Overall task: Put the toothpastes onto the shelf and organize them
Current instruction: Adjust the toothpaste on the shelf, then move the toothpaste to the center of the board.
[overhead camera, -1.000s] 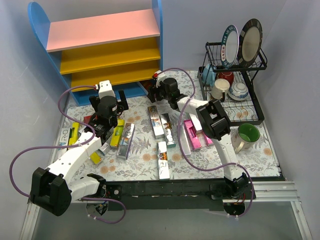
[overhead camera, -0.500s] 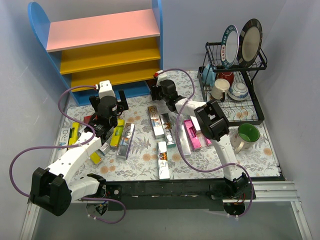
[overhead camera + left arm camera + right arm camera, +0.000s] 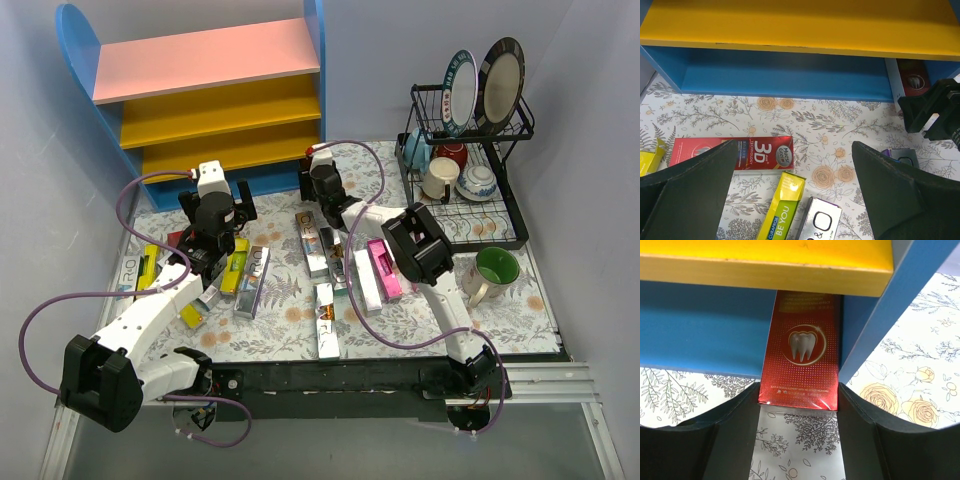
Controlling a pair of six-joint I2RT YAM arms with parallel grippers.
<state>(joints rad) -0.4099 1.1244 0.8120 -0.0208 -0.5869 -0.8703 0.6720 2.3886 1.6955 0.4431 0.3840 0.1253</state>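
Your right gripper (image 3: 320,183) has turned at the foot of the shelf (image 3: 200,60) and narrowed its jaws, seen from above, which suggests the dark red box (image 3: 801,352) is going into the bottom bay. The other toothpaste boxes (image 3: 312,245) lie scattered on the flowered cloth (image 3: 280,290), so most of the job looks undone. Your left gripper (image 3: 215,200) hovers over the cloth's left half, near the shelf. From the left wrist, its fingers (image 3: 690,190) stand spread wide with nothing between them, above a red box (image 3: 730,151) and a yellow box (image 3: 782,205) lying flat. From the right wrist, the fingers (image 3: 730,440) press either side of the dark red box's near end: a grip, by the look of it. That box lies flat, its far end tucked under the lowest yellow board (image 3: 765,265), hard against the blue side panel (image 3: 875,310).
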